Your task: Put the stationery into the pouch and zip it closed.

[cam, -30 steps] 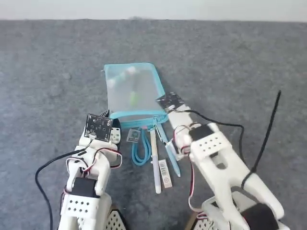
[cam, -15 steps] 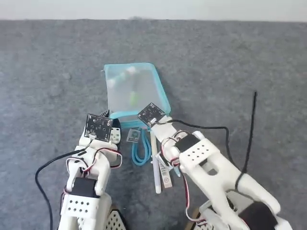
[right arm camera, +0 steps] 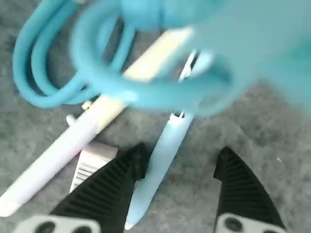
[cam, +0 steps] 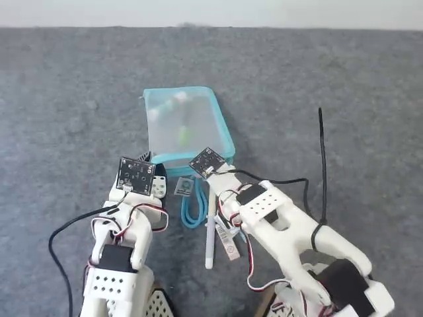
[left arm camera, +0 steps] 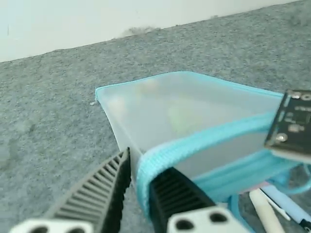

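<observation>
Pen pick is the step, I'd judge. The left hand [left arm camera: 143,167] is clamped on the near zipper edge of the pouch [cam: 185,122], holding the mouth up. The pouch lies on the grey desk [cam: 330,99] with its mouth toward the arms, and pale and green bits show through it. The right hand [right arm camera: 182,151] is open, jaws straddling the light blue pen [right arm camera: 158,167]. That pen lies on the desk just beside the white marker [cam: 210,232] and the blue cord loop [cam: 193,210], right at the pouch mouth. To do it well: lower so both fingers clear the marker, close on the barrel near its middle so it won't pivot, and keep the cord out of the pinch. Then lift and feed it end-first into the mouth with the left hand holding the edge. Labels: the small flat piece [cam: 229,246] by the marker carries a barcode sticker, print too small to read; no other legible writing.
</observation>
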